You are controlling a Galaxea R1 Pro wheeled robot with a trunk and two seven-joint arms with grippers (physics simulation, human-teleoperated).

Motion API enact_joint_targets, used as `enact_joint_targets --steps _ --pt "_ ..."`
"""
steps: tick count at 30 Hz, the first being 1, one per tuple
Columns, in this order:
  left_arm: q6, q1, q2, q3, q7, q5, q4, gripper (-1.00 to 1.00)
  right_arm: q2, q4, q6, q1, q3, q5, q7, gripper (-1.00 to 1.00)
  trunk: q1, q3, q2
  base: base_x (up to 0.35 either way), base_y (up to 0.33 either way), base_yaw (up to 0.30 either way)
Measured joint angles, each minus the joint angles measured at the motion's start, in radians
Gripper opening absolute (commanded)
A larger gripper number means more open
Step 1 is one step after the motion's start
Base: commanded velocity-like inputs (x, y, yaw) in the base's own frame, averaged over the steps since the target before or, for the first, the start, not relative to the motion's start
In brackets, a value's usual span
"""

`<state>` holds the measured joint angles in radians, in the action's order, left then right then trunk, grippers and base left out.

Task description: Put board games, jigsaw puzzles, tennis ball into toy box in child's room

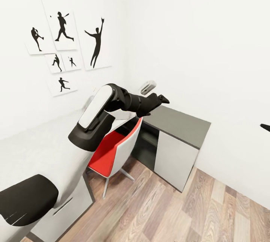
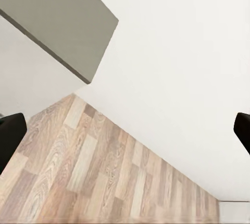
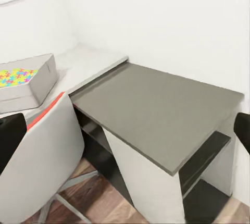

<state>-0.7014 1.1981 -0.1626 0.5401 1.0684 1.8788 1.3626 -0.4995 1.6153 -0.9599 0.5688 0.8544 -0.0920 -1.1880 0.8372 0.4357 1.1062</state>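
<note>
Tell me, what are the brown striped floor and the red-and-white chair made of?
The brown striped floor looks like wood planks: grain lines and board seams show. The red-and-white chair seems a smooth hard white shell, maybe plastic, with a red seat, perhaps padded, on thin grey metal-looking legs.

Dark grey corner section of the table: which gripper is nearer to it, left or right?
Left. The left gripper hovers in front of the corner section, higher than its top; the right gripper is off to its side, well apart.
</note>
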Motion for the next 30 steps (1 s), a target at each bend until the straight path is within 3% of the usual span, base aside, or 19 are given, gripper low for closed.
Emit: enact_joint_targets --steps 3,6,7,10,13,15,16,17,19,20,22,23,24,25,26,27,28,29,30 --pt "0.001 0.0 -0.001 0.057 -0.001 -0.001 -0.001 1.0 -0.004 -0.002 -0.072 0.001 -0.003 -0.035 0.019 1.0 0.0 -0.004 0.0 -0.032 0.0 -0.201" --pt "0.001 -0.002 -0.001 0.098 -0.018 0.0 -0.001 1.0 0.006 -0.009 -0.08 0.001 -0.007 -0.131 0.08 1.0 0.0 -0.008 0.0 -0.011 0.0 -0.2" --pt "0.001 -0.038 -0.001 0.149 -0.035 -0.002 -0.009 1.0 0.062 -0.013 -0.081 -0.025 -0.01 -0.215 0.114 1.0 0.0 -0.009 0.0 -0.002 0.0 -0.2" --pt "0.005 -0.172 0.002 0.212 -0.063 -0.066 -0.036 1.0 0.182 -0.032 -0.082 -0.109 -0.058 -0.332 0.13 1.0 0.0 -0.012 0.0 -0.001 0.0 -0.2" --pt "0.003 -0.283 0.007 0.226 -0.097 -0.15 -0.05 1.0 0.247 -0.057 -0.069 -0.176 -0.123 -0.433 0.139 1.0 0.0 -0.017 0.0 0.0 0.0 -0.198" --pt "0.001 -0.389 0.016 0.23 -0.115 -0.224 -0.057 1.0 0.304 -0.139 0.005 -0.228 -0.161 -0.513 0.149 1.0 0.0 -0.019 0.0 0.0 0.0 -0.195" --pt "0.001 -0.418 0.02 0.23 -0.118 -0.242 -0.058 1.0 0.318 -0.168 0.029 -0.236 -0.166 -0.532 0.156 1.0 0.0 -0.021 0.0 0.0 0.0 -0.193" --pt "-0.001 -0.502 0.046 0.227 -0.123 -0.309 -0.063 1.0 0.366 -0.266 0.123 -0.257 -0.18 -0.595 0.22 1.0 0.0 -0.022 0.0 0.0 0.0 -0.192" --pt "0.003 -0.625 0.093 0.225 -0.122 -0.372 -0.071 1.0 0.412 -0.432 0.22 -0.267 -0.186 -0.633 0.343 1.0 0.0 -0.024 0.0 0.0 0.0 -0.19" --pt "0.004 -0.697 0.15 0.221 -0.135 -0.406 -0.101 1.0 0.43 -0.581 0.318 -0.27 -0.188 -0.644 0.474 1.0 0.0 -0.026 0.0 0.0 0.0 -0.188" --pt "0.007 -0.795 0.232 0.222 -0.209 -0.437 -0.208 1.0 0.441 -0.874 0.497 -0.271 -0.192 -0.651 0.67 1.0 0.0 -0.028 0.0 0.0 0.0 -0.183" --pt "0.016 -0.847 0.271 0.227 -0.308 -0.462 -0.303 1.0 0.444 -1.034 0.646 -0.271 -0.194 -0.653 0.832 1.0 0.0 -0.03 0.0 0.0 0.0 -0.173" --pt "0.024 -0.866 0.282 0.228 -0.347 -0.48 -0.351 1.0 0.445 -1.14 0.697 -0.271 -0.196 -0.654 0.891 1.0 0.0 -0.031 0.0 0.0 0.0 -0.163" --pt "0.06 -0.891 0.293 0.23 -0.42 -0.527 -0.441 1.0 0.447 -1.234 0.784 -0.271 -0.197 -0.656 0.992 1.0 0.0 -0.032 0.0 0.0 0.0 -0.151" --pt "0.121 -0.913 0.296 0.231 -0.501 -0.584 -0.588 1.0 0.449 -1.321 0.867 -0.271 -0.198 -0.657 1.079 1.0 0.0 -0.033 0.0 0.0 0.0 -0.074" --pt "0.261 -0.934 0.283 0.23 -0.691 -0.657 -0.785 1.0 0.463 -1.426 1.003 -0.273 -0.198 -0.66 1.18 1.0 0.0 -0.033 0.0 0.0 0.0 -0.053" --pt "0.327 -0.942 0.27 0.231 -0.793 -0.685 -0.998 1.0 0.47 -1.464 1.061 -0.279 -0.198 -0.659 1.208 1.0 0.0 -0.034 0.0 0.0 0.0 -0.018" --pt "0.643 -0.995 0.248 0.224 -0.993 -0.714 -1.179 1.0 0.478 -1.509 1.172 -0.321 -0.195 -0.656 1.247 1.0 0.0 -0.034 0.0 0.0 0.0 -0.015" --pt "0.706 -1.088 0.249 0.223 -1.009 -0.713 -1.308 1.0 0.477 -1.514 1.18 -0.329 -0.194 -0.655 1.249 1.0 0.0 -0.034 0.0 0.0 0.0 -0.009"
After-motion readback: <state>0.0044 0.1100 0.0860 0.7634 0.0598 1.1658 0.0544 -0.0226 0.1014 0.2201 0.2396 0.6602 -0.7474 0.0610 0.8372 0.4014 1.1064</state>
